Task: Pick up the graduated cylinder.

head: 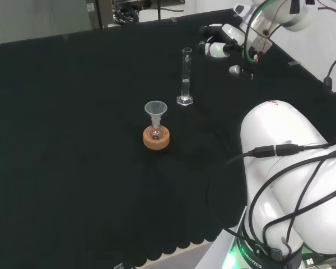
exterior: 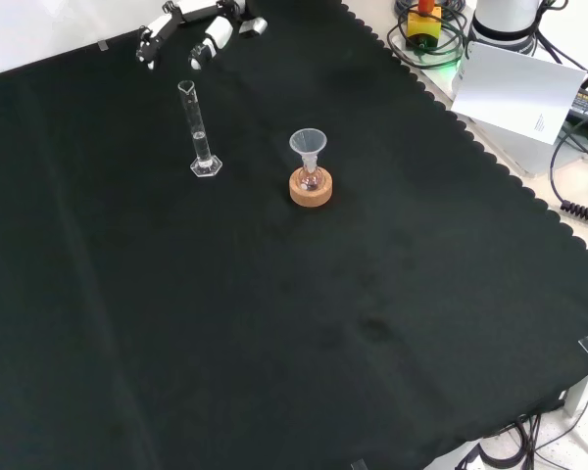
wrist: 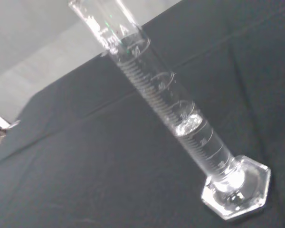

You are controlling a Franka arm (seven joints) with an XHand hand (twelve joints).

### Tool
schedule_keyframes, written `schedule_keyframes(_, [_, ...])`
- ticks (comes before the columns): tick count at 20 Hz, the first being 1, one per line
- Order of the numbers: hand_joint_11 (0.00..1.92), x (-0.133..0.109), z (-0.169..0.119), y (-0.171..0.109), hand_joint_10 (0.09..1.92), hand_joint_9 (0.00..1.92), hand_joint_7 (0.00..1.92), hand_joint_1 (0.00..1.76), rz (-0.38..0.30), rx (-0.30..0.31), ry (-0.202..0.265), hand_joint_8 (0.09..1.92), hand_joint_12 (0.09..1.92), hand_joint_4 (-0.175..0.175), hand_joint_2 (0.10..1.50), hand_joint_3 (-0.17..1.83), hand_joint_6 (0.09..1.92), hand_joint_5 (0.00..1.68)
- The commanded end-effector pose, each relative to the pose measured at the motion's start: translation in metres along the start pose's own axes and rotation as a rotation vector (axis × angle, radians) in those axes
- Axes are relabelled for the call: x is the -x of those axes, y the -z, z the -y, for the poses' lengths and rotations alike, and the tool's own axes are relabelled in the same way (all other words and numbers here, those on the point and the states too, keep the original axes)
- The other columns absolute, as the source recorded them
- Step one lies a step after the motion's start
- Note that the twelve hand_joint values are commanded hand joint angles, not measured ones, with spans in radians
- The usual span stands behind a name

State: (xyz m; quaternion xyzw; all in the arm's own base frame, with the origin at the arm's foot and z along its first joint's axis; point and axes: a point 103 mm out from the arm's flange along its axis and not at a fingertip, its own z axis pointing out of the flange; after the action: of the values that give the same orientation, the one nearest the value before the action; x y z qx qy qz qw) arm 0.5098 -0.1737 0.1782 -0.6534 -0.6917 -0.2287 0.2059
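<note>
A tall clear graduated cylinder [head: 186, 75] on a hexagonal foot stands upright on the black cloth; the front view has the cylinder [exterior: 199, 132] at the upper left. Close up in the wrist view, the cylinder [wrist: 171, 111] holds a little clear liquid in its lower part. The hand [head: 224, 47] hovers to the right of the cylinder's top in the head view, apart from it, with its fingers straight and spread. In the front view the hand [exterior: 201, 27] sits beyond the cylinder near the cloth's far edge.
A small flask with a clear funnel [head: 155, 115] in its neck rests on a cork ring [head: 157, 138] in front of and left of the cylinder in the head view; funnel [exterior: 309, 147] and ring [exterior: 311, 187] sit right of it in the front view. The arm's white links [head: 291, 179] stand at the right.
</note>
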Motion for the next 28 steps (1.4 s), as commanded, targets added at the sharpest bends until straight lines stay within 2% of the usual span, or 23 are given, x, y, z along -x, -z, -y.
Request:
schedule_keyframes(1, [0.26, 0.013, 0.009, -0.025, 0.62, 0.54, 0.28, 0.79, -0.108, -0.021, 0.069, 0.67, 1.35, -0.045, 1.08, -0.17, 0.09, 0.48])
schedule_keyframes(8, [0.32, 0.018, 0.006, -0.048, 0.57, 0.66, 0.43, 0.93, -0.155, -0.042, 0.076, 0.66, 1.33, -0.047, 1.04, -0.17, 0.09, 0.53])
schedule_keyframes(11, [0.33, 0.02, 0.003, -0.058, 0.55, 0.65, 0.42, 0.97, -0.191, -0.05, 0.084, 0.64, 1.32, -0.045, 1.03, -0.17, 0.09, 0.54])
schedule_keyframes(24, [0.35, 0.021, -0.002, -0.089, 0.55, 0.65, 0.44, 0.96, -0.285, -0.053, 0.125, 0.64, 1.32, -0.038, 1.01, -0.17, 0.09, 0.56])
schedule_keyframes(28, [0.36, 0.023, -0.003, -0.092, 0.53, 0.69, 0.51, 0.97, -0.335, -0.04, 0.133, 0.63, 1.31, -0.033, 1.0, -0.17, 0.1, 0.64])
